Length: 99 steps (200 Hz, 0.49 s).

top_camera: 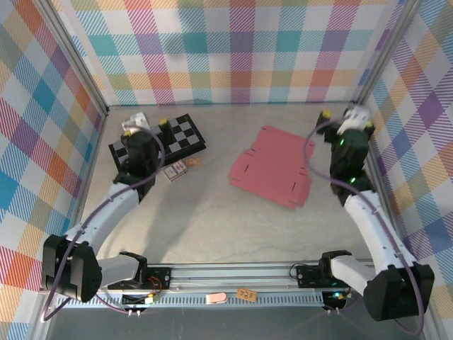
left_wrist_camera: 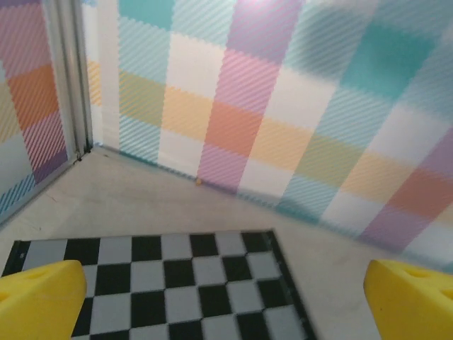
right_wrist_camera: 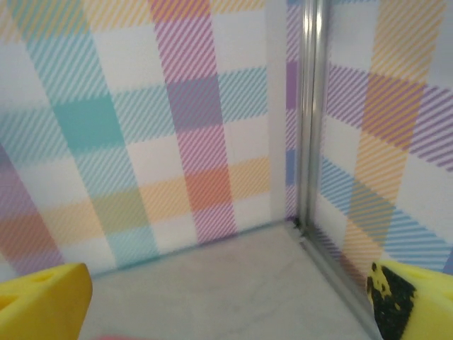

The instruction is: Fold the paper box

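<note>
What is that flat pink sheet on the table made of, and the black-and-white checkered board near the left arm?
The flat pink die-cut sheet looks like thin matte cardboard: it lies flat, with cut slits and flap outlines. The black-and-white checkered board seems a stiff printed panel with a dark rim; card, wood or plastic, I cannot tell.

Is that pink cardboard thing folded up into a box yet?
Not yet. The paper box lies spread flat on the table, no walls raised.

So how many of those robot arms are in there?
2. The left arm reaches from the near edge over the checkered board at the back left. The right arm reaches up the right side, beside the pink paper box. None seems hidden.
</note>
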Each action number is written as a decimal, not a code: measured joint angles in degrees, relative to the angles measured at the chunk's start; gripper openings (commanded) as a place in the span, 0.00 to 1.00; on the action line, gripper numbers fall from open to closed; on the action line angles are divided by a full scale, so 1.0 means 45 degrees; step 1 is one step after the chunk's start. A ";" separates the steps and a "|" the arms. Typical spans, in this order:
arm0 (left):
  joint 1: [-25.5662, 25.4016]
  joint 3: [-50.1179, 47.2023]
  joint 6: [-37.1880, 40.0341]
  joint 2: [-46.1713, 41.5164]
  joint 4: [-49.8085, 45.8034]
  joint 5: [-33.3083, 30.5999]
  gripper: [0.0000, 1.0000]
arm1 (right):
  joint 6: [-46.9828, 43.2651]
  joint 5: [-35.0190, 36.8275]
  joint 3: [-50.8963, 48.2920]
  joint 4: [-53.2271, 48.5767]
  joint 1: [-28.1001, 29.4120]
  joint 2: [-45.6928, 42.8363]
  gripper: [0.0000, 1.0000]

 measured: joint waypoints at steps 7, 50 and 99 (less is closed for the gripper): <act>0.0248 0.0923 -0.1030 0.0063 -0.0855 0.0369 0.92 | 0.1112 -0.0189 0.2040 -0.1515 -0.0078 0.0442 0.99; 0.0845 0.1103 -0.6368 0.0457 -0.3123 0.4920 0.72 | 0.5251 -0.4036 0.4600 -0.6810 -0.0690 0.0529 0.86; -0.4430 -0.1477 -1.0506 0.1452 -0.3648 0.7669 0.66 | 0.7815 -0.7961 0.0719 -0.9258 -0.0413 0.0306 0.77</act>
